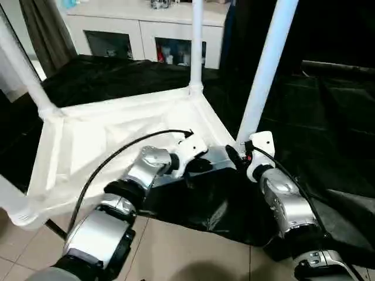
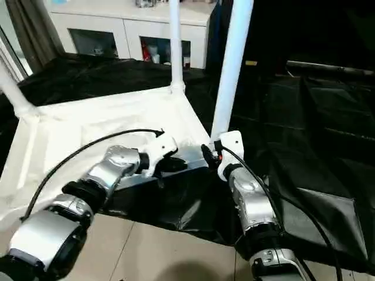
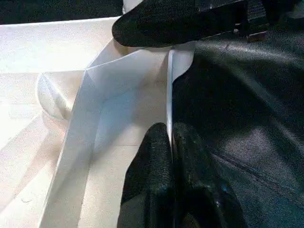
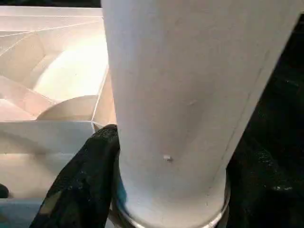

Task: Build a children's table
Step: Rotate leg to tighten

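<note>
On black sheeting (image 1: 328, 129), right gripper (image 1: 239, 153) clasps the nearest leg (image 1: 265, 76).

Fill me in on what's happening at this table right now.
The robot is assembling a white plastic table. The tabletop lies upside down on black sheeting, with legs standing in its corner sockets. The left gripper is shut on the thin side rim of the tabletop, steadying it. The right gripper is around the base of the nearest leg, where it meets the corner socket. A white cabinet stands behind.
</note>
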